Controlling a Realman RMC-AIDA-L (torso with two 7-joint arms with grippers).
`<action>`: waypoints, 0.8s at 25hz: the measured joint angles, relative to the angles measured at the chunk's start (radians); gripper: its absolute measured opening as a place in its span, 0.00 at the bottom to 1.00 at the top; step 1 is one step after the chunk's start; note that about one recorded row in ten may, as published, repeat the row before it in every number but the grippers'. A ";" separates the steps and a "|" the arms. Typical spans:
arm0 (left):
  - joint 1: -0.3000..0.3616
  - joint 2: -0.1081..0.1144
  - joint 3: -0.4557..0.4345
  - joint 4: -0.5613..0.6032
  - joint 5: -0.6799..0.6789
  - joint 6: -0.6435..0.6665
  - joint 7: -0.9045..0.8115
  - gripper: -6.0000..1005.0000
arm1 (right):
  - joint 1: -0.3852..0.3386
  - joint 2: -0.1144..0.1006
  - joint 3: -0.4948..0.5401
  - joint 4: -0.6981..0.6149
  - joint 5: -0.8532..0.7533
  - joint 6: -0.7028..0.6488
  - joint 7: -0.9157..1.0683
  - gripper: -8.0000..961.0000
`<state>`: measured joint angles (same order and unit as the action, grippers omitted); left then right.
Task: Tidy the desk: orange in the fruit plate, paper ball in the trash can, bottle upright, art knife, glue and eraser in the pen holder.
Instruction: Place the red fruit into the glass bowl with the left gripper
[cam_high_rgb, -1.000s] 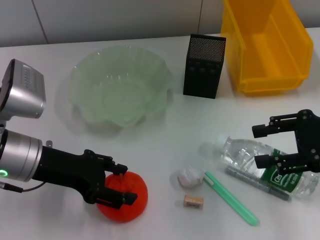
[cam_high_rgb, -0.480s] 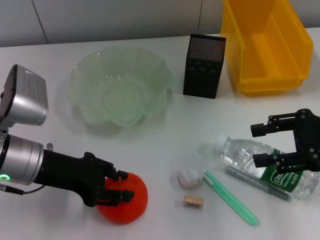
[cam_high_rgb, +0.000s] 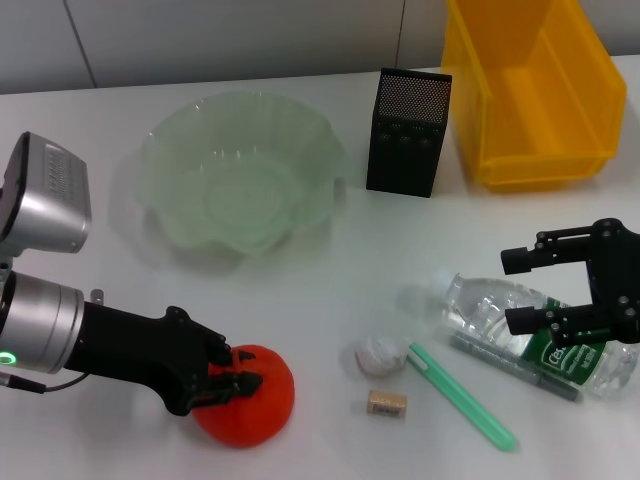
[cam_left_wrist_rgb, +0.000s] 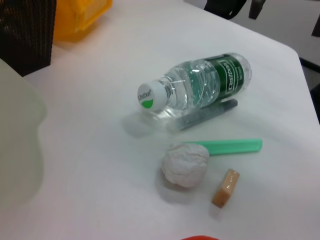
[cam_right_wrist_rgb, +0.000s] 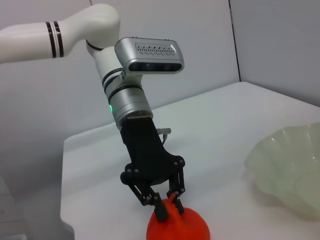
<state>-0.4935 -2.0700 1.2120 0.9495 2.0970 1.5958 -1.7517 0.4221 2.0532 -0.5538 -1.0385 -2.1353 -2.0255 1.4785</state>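
The red-orange orange sits at the table's front left. My left gripper is shut on its top, which the right wrist view shows from the side. The bottle lies on its side at the right, and my right gripper hovers open over its labelled end. Between them lie the white paper ball, the tan eraser, a slim green art knife and a grey glue stick against the bottle. The fruit plate, black mesh pen holder and yellow trash can stand at the back.
The left wrist view shows the bottle, paper ball, eraser and art knife close together. A grey wall runs behind the table.
My left gripper's fingers, spread wide around the orange a second ago, have closed onto its top. The right arm has not moved.
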 joint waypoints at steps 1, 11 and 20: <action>0.000 0.000 0.000 0.000 0.000 0.000 0.000 0.28 | 0.000 0.000 0.000 0.000 0.000 0.000 0.000 0.63; -0.005 0.006 -0.124 0.026 -0.047 0.086 -0.003 0.18 | -0.007 0.003 0.004 0.000 0.019 -0.003 0.000 0.63; -0.118 0.005 -0.361 0.166 -0.055 -0.014 -0.079 0.16 | -0.011 0.008 0.007 0.000 0.038 -0.010 0.000 0.62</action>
<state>-0.6113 -2.0653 0.8515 1.1156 2.0415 1.5813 -1.8311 0.4106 2.0607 -0.5469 -1.0386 -2.0972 -2.0357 1.4789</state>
